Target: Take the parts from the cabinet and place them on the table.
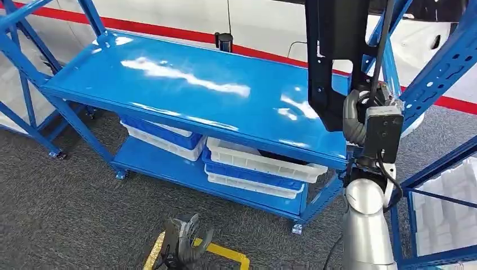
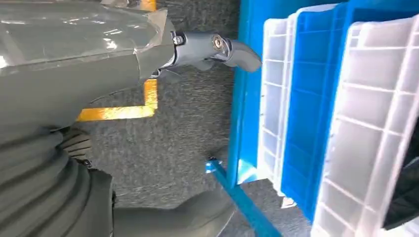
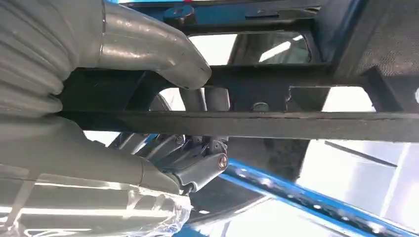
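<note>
A long black part [image 1: 332,62] stands upright above the right end of the blue table [image 1: 185,84]. My right hand [image 1: 360,115] grips it near its lower end. In the right wrist view the right hand [image 3: 163,123] has its thumb over a bar of the black part [image 3: 296,124] and its fingers curled under it. My left hand [image 1: 181,243] hangs low in front of the table, over the floor. In the left wrist view the left hand [image 2: 148,59] holds nothing and its fingers are apart.
Blue and white bins [image 1: 253,166] are stacked on the table's lower shelf. The blue cabinet frame [image 1: 444,67] rises at the right, with white trays [image 1: 450,208] low inside it. Yellow tape [image 1: 225,253] marks the grey carpet by my left hand.
</note>
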Motion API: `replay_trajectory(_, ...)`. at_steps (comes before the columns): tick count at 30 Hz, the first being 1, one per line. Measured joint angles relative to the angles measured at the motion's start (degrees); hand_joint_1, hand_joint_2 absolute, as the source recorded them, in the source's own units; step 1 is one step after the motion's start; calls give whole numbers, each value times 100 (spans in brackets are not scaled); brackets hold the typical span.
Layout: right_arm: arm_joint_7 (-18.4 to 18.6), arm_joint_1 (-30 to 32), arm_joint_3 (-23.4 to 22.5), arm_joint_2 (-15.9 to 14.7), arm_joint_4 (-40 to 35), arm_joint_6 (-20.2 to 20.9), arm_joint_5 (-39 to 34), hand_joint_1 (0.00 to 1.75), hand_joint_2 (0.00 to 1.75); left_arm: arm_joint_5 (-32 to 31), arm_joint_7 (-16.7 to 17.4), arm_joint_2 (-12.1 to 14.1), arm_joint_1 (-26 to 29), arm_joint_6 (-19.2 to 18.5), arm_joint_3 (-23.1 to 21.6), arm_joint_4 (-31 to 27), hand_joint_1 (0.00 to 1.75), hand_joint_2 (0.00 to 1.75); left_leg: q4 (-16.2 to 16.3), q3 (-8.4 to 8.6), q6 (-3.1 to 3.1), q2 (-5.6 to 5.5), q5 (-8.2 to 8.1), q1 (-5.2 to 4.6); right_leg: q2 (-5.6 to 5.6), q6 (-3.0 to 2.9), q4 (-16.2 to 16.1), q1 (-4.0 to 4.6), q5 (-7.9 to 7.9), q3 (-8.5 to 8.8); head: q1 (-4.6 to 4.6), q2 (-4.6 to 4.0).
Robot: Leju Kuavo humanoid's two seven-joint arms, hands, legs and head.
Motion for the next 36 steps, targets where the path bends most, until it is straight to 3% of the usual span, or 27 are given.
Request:
replay_trajectory(1, -2, 18, 0, -2, -37, -9, 9, 175, 175, -7, 0, 0, -6, 0, -17, 0, 0, 175, 1, -82, -18, -6, 71, -5, 0, 40, -499, 2, 170, 366, -6, 0)
replay_trajectory(2, -7, 21, 0, -2, -72, -20, 15, 175, 175, -13, 4, -2, -13, 0, -42, 0, 0, 175, 6, -137, -39, -12, 130, -6, 0, 21, -996, 5, 216, 724, 0, 0)
replay_trajectory(3, -9, 20, -2, -2, -121, -31, 26, 175, 175, -15, 11, -7, -21, 2, -61, 0, 0, 175, 17, -181, -72, -15, 182, -23, 0, -54, -1497, 25, 82, 1073, -6, 0)
replay_trajectory(4, -15, 39, -2, -2, -169, -31, 55, 175, 175, -17, 18, -9, -31, 4, -77, 0, 0, 175, 3, -197, -103, -6, 244, -31, 5, -85, -1664, 73, 64, 1154, -15, 0)
replay_trajectory(6, -20, 62, -11, -13, -216, -50, 64, 175, 175, -22, 42, -20, -35, 13, -81, 2, 0, 175, -40, -190, -165, -9, 356, -13, 28, -129, -1626, 72, 137, 1016, -22, 0)
replay_trajectory(7, -20, 85, -13, -13, -240, -55, 68, 175, 175, -22, 46, -24, -31, 20, -81, 4, 0, 175, -71, -192, -217, -17, 406, -21, 27, -197, -1640, 69, 185, 986, -39, 0)
replay_trajectory(8, -22, 88, -13, -13, -247, -53, 72, 175, 175, -22, 46, -24, -34, 37, -81, 7, 0, 175, -19, -244, -254, -21, 309, 19, 12, -269, -1663, -42, 270, 959, -30, 0)
replay_trajectory(10, -24, 97, -13, -9, -278, -53, 85, 175, 175, -11, 50, -24, -33, 59, -83, 9, 0, 175, 473, -383, -324, -28, -402, 31, -1, -373, -1659, -21, 406, 875, -63, 0)
replay_trajectory(11, -31, 106, -13, -9, -284, -48, 74, 175, 175, -2, 52, -24, -34, 70, -81, 9, 0, 175, 938, -492, -359, -37, -743, 43, -1, -380, -1651, -19, 484, 788, -68, 0)
replay_trajectory(12, -46, 115, -13, -9, -284, -24, 27, 175, 175, 4, 50, -22, -34, 74, -83, 9, 0, 175, 1378, -587, -387, -37, -948, 50, -1, -376, -1644, -17, 548, 702, -70, 0)
replay_trajectory(13, -63, 138, -13, -9, -284, 31, -48, 175, 175, 13, 50, -22, -33, 79, -83, 13, 0, 175, 1729, -625, -408, -36, -1005, 58, -1, -363, -1632, -17, 613, 607, -68, 0)
replay_trajectory(15, -124, 168, -13, -11, -284, 268, -416, 175, 175, 63, 42, -17, -34, 94, -81, 15, 0, 175, 1608, -340, -423, -35, -735, 88, -1, -325, -1598, -25, 710, 440, -70, 0)
replay_trajectory(17, -166, 166, -13, -9, -300, 415, -673, 175, 175, 77, 26, -11, -42, 105, -81, 15, 0, 175, 715, 365, -407, -35, -508, 106, 1, -261, -1523, -44, 778, 295, -70, 0)
replay_trajectory(18, -186, 156, -13, -7, -319, 420, -675, 175, 175, 109, 15, -13, -59, 112, -81, 15, 0, 175, 203, 689, -390, -43, -726, 101, 0, -219, -1488, -36, 804, 236, -74, 0)
replay_trajectory(19, -190, 135, -18, -11, -330, 420, -673, 175, 175, 120, 0, -11, -61, 116, -81, 13, 0, 175, 50, 778, -347, -60, -729, 62, -6, -171, -1473, -16, 840, 209, -61, 0)
replay_trajectory(21, -188, 96, -7, -6, -330, 448, -673, 175, 175, 149, -7, 0, -60, 138, -76, 15, 0, 175, 80, 697, -254, -75, -666, 12, -15, -70, -1503, -19, 943, 203, -68, 0)
replay_trajectory(23, -170, 67, -11, -11, -330, 470, -678, 175, 175, 175, -9, -2, -62, 157, -79, 17, 0, 175, -2, 628, -99, -43, -520, 22, -12, 10, -1511, -9, 1003, 134, -55, 0)
replay_trajectory(24, -168, 58, -9, -20, -330, 474, -680, 175, 175, 177, -7, -2, -74, 175, -76, 17, 0, 175, -11, 555, -45, -33, -442, 22, -2, -46, -1366, -44, 805, 34, -46, 0)
replay_trajectory(25, -166, 48, -9, -20, -330, 479, -680, 175, 175, 179, -9, -2, -80, 179, -74, 15, 0, 175, -10, 457, 10, -25, -365, 23, 3, -115, -1024, -35, 474, -124, -15, 0)
replay_trajectory(26, -164, 45, -9, -20, -330, 481, -680, 175, 175, 179, -9, -2, -80, 179, -76, 15, 0, 175, -10, 373, 16, -25, -302, 18, 6, -144, -632, -35, 203, -237, -4, 0)
replay_trajectory(28, -160, 45, -9, -24, -330, 487, -680, 175, 175, 179, -9, -2, -80, 179, -74, 17, 0, 175, -4, 170, 24, -24, -147, 1, 7, -113, 220, -33, -172, -428, 0, 0)
replay_trajectory(29, -160, 45, -9, -28, -330, 487, -680, 175, 175, 179, -7, -2, -79, 179, -74, 17, 0, 175, -1, 62, 18, -24, -64, -9, 7, -52, 400, -34, -143, -380, 2, 0)
replay_trajectory(31, -155, 43, -11, -35, -330, 487, -680, 175, 175, 179, -9, -2, -79, 179, -74, 17, 0, 175, 2, -120, 0, -28, 83, -22, 8, 66, -5, -8, 191, 74, 9, 0)
replay_trajectory(32, -153, 37, -11, -35, -330, 487, -680, 175, 175, 179, -7, -2, -79, 179, -74, 17, 0, 175, 2, -202, -15, -33, 158, -28, 7, 59, -486, 4, 308, 446, 13, 0)
replay_trajectory(33, -153, 22, -11, -31, -330, 487, -680, 175, 175, 186, -9, -2, -82, 181, -74, 15, 0, 175, 10, -242, -35, -36, 225, -27, 7, -17, -1028, 22, 242, 859, 11, 0)
replay_trajectory(34, -151, -4, -9, -22, -335, 489, -680, 175, 175, 188, -9, -2, -84, 184, -74, 15, 0, 175, 15, -287, -79, -39, 285, -57, 2, -128, -1628, 73, -17, 1251, 15, 0)
replay_trajectory(36, -149, -17, -7, -20, -330, 514, -695, 175, 175, 229, -11, -2, -86, 190, -72, 15, 0, 175, -53, -279, -138, -20, 433, -36, 16, -167, -1709, 90, 17, 1136, -9, 0)
